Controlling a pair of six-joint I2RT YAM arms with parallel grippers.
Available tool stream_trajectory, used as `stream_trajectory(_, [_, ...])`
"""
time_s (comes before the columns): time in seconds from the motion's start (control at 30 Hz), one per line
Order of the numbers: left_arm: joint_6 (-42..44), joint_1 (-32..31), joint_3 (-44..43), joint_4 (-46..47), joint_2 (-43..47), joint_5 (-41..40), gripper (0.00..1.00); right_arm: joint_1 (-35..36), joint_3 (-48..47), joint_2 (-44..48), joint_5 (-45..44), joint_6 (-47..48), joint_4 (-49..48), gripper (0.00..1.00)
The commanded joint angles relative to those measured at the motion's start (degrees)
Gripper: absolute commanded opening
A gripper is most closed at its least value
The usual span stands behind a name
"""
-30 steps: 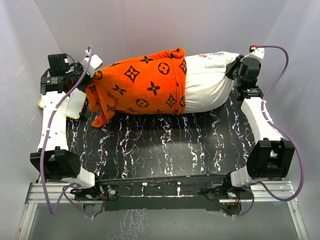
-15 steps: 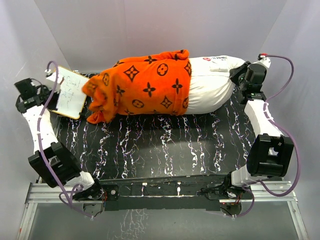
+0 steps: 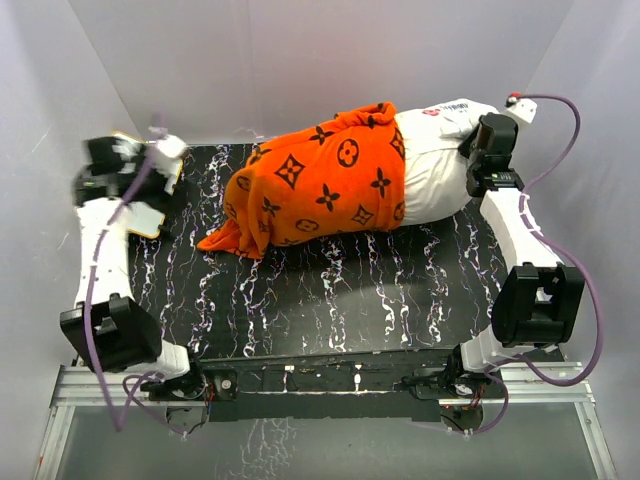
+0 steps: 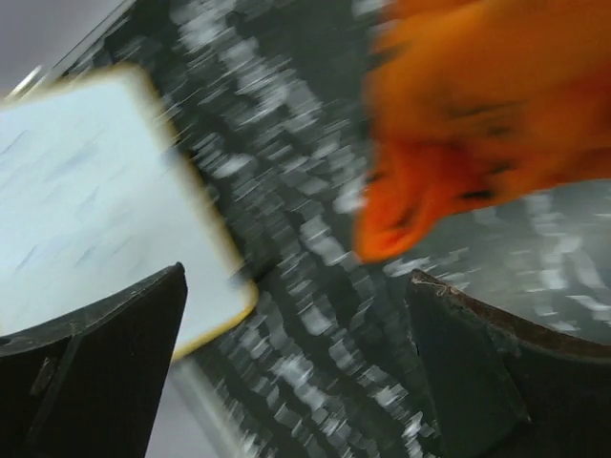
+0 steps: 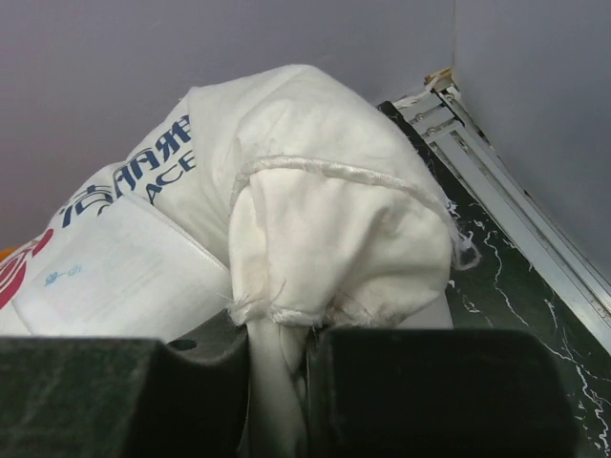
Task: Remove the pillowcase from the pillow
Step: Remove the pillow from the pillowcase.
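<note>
Right end effector (image 5: pixel 277 367): clenched on a puckered white cloth corner of the pillow (image 5: pixel 325 210), at its printed end. Left end effector (image 4: pixel 296 353): released, dark jaws wide, nothing between, well apart from the pillow's covered end. Pillowcase (image 3: pixel 320 185): orange plush, black motifs, sheathing most of the plump pillow, rumpled tail on the black marbled table (image 3: pixel 330 290).

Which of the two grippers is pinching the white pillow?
The right gripper: it is shut on a fold of the pillow, while the left gripper stands open, holding nothing.
</note>
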State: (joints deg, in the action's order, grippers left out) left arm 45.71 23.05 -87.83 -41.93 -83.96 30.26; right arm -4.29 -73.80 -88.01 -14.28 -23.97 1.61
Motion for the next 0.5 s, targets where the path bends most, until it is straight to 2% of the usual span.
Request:
stream_trajectory(0.0, [-0.6, -16.7, 11.1, -3.3, 6.7, 4.2, 0.97, 3.8, -7.4, 0.0, -0.3, 1.8, 7.6, 0.09])
stream_trajectory(0.13, [-2.9, -25.3, 17.4, 3.1, 3.5, -1.6, 0.97, 3.9, -9.5, -0.1, -0.3, 2.0, 10.8, 0.09])
stream_trajectory(0.27, [-7.3, -28.3, 23.7, 14.6, 0.1, -4.6, 0.97, 5.3, -12.3, -1.8, 1.0, 1.3, 12.9, 0.08])
stream_trajectory(0.3, [-7.7, -29.1, 23.7, 15.8, -1.8, -5.1, 0.89, 5.7, -13.2, -2.4, 1.0, 1.3, 13.8, 0.08])
stream_trajectory(0.37, [-10.3, -30.1, 21.2, 15.3, -5.8, -5.2, 0.63, 6.4, -14.8, -3.2, 1.0, 1.9, 15.0, 0.08])
stream_trajectory(0.4, [-12.2, -30.3, 19.2, 14.7, -7.8, -4.8, 0.48, 7.0, -15.3, -3.2, 0.7, 2.4, 15.3, 0.08])
stream_trajectory(0.43, [-14.0, -30.4, 17.3, 13.9, -9.3, -4.4, 0.26, 7.7, -15.6, -3.0, 0.3, 2.8, 15.3, 0.08])
stream_trajectory(0.47, [-15.5, -30.3, 15.5, 13.3, -10.4, -3.9, 0.08, 8.3, -15.8, -2.6, 0.0, 3.3, 15.3, 0.08])
